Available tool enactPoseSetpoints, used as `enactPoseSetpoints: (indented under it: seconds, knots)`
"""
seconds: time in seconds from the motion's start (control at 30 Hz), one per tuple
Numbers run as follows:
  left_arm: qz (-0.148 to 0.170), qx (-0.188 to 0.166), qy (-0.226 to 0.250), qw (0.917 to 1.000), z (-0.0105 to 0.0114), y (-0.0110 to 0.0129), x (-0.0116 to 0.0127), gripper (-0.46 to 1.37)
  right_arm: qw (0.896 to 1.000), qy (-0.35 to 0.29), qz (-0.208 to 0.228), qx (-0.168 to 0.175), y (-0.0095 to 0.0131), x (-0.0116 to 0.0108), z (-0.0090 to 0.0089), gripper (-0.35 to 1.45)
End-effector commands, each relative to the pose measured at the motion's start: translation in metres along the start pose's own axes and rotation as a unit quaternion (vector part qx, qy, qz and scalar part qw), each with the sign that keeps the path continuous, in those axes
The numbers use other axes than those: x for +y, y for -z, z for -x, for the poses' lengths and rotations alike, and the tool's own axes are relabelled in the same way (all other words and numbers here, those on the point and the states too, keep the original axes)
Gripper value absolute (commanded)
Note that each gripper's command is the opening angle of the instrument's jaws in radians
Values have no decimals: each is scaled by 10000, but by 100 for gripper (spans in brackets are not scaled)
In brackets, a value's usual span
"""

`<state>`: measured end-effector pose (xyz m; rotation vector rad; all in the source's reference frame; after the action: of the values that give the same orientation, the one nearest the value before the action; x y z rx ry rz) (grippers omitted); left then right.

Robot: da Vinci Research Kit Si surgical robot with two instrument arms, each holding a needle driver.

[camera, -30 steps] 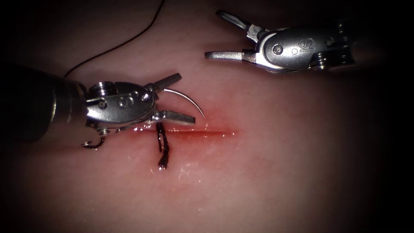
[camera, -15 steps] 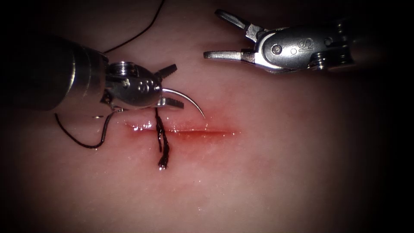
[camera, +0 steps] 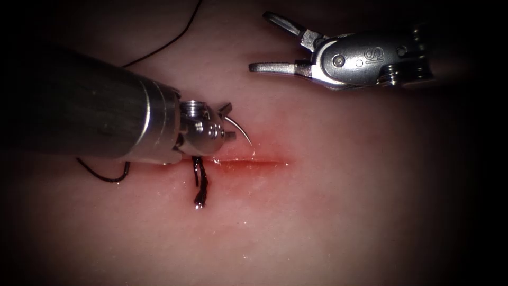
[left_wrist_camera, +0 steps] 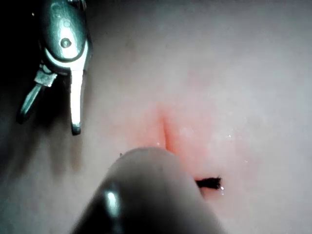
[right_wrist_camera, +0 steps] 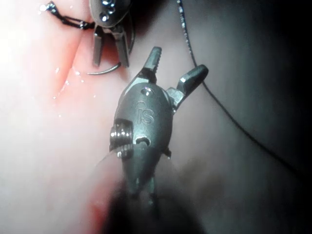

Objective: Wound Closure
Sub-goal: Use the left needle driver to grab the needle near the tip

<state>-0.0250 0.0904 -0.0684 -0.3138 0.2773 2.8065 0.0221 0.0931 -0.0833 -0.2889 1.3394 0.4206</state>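
Observation:
The tissue (camera: pixel 328 212) has a short red cut (camera: pixel 254 161). The curved needle (camera: pixel 241 131) stands at the far edge of the cut, near its middle, its tip touching the tissue there. My left tool (camera: pixel 228 123) is open, one jaw on each side of the needle's rear part; the right wrist view shows its fingers (right_wrist_camera: pixel 97 46) apart over the needle (right_wrist_camera: pixel 105 71). My right tool (camera: pixel 259 42) hangs open above the cut's right half and holds nothing. Black thread (camera: pixel 174 37) runs off behind the left shaft.
A dark knotted stitch (camera: pixel 200 182) crosses the cut's left end, and its frayed end (left_wrist_camera: pixel 209 183) lies on the near side. A loop of thread (camera: pixel 106 177) lies on the tissue under the left shaft (camera: pixel 95 116). Red fluid wets the cut's edges.
The left tool has swung rightward and turned, its shaft now over the tissue, jaws narrower around the needle. The needle's tip has stayed put. A thread loop stayed at left. The right tool is still.

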Motion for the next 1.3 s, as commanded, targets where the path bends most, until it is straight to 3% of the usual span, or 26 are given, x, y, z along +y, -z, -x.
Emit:
enactPoseSetpoints:
  seconds: [0.03, 0.47, 0.6, 0.83, 0.93, 1.2, 1.3]
  knots:
    - [-18, -7, -11, 10000, -1, -1, 0, 40, 10000, 0, -8, 10, 0, 0, 0, 98]
    - [-17, -158, -154, 9998, -1, -12, 10, 30, 10000, -4, -4, 42, 0, 0, 0, 97]
    - [10, -215, -252, 9994, -3, -16, 15, -5, 10000, -5, 4, 55, 1, -1, 0, 96]
    - [-10, -260, -453, 9986, -1, -24, 18, -35, 10000, -6, 11, 68, 1, -1, -1, 95]
    - [22, -259, -527, 9983, 1, -27, 21, -35, 10000, -7, 20, 80, 1, -1, -1, 95]
    - [355, 53, -1108, 9932, 6, -21, 30, -35, 9999, -7, 48, 98, 0, -3, -1, 92]
    - [465, 488, -1080, 9919, 9, -13, 27, -35, 10000, -4, 30, 58, 0, -3, -1, 91]
